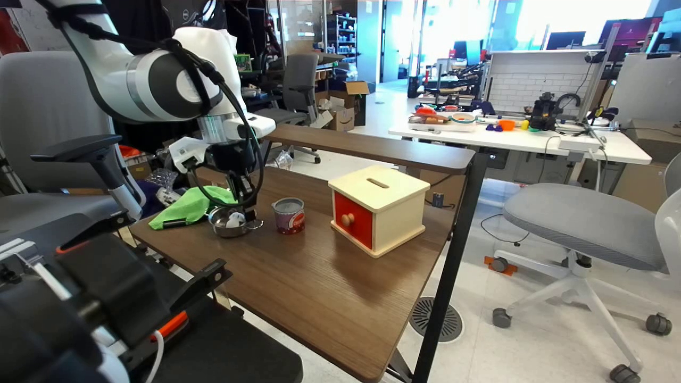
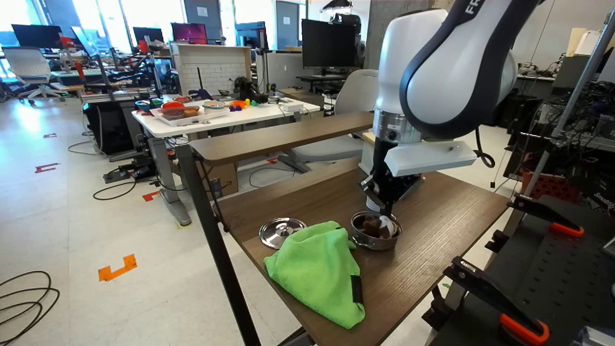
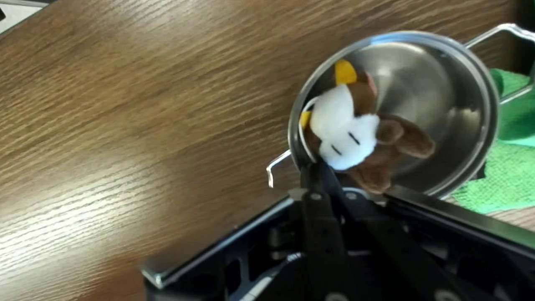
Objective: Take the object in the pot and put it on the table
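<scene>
On my wrist view I looked down at the black two-fingered gripper [image 3: 318, 170], its fingers lying together with no gap that I could see; the tips reached over the eight o'clock rim of the small, round, shiny silver metal pot [image 3: 422, 83]. Right beside them, inside the pot toward eight to nine o'clock, lay the small plush toy [image 3: 349, 140], brown with white patches and yellow bits. I couldn't tell whether the tips had pinched any of it. The pot stood upright on the dark brown wood-grain table [image 3: 146, 125], with a bright green cloth [image 3: 497, 179] just beside it at four o'clock. In an exterior view, my white-and-grey jointed robot arm [image 1: 159, 80] came in from eleven o'clock, and only a whitish bit of the toy showed. At three o'clock from the pot stood a round cup [image 1: 290, 218], grey above and dark red below, and farther out a pale wooden box [image 1: 393, 205] with a red front. In an exterior view, a round, shiny silver metal lid [image 2: 279, 232] lay at nine o'clock from the pot, partly behind the cloth.
</scene>
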Controlling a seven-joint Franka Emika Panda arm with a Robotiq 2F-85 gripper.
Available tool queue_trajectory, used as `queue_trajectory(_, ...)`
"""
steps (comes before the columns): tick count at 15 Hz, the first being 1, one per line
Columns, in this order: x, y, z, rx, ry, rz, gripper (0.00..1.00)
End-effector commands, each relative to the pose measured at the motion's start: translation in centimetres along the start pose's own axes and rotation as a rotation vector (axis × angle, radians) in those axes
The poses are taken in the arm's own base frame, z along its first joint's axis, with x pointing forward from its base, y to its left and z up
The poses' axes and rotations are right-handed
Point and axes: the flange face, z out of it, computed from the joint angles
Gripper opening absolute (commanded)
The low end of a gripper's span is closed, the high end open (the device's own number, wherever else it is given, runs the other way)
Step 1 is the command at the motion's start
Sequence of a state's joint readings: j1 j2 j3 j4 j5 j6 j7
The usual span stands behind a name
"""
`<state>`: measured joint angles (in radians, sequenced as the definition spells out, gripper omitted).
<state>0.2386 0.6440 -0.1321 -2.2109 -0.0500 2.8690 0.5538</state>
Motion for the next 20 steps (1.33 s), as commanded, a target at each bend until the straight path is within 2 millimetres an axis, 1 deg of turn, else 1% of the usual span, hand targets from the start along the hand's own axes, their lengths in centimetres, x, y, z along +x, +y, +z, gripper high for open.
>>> queue_trajectory(1, -0.5, 0.0, -1.5, 0.031, 0.023, -0.007, 0.27)
queue_trajectory(2, -0.7, -0.1, -2.3, 0.044, 0.030, -0.010, 0.32)
queue_trajectory(5, -1.3, -0.5, -4.2, 0.084, 0.053, -0.022, 0.55)
queue_trajectory(7, -2.2, -0.9, -4.9, 0.107, 0.053, -0.043, 0.70)
queue_trajectory(8, -2.6, -1.1, -5.0, 0.110, 0.051, -0.051, 0.76)
queue_trajectory(9, -3.0, -1.3, -4.9, 0.114, 0.044, -0.057, 0.85)
queue_trajectory(11, -3.4, -1.4, -4.5, 0.114, 0.045, -0.058, 0.98)
queue_trajectory(12, -3.3, -1.3, -3.9, 0.109, 0.040, -0.052, 1.00)
queue_trajectory(14, -3.2, -1.0, -3.2, 0.101, 0.031, -0.044, 1.00)
queue_trajectory(20, -2.5, -0.9, -1.1, 0.073, 0.015, -0.034, 1.00)
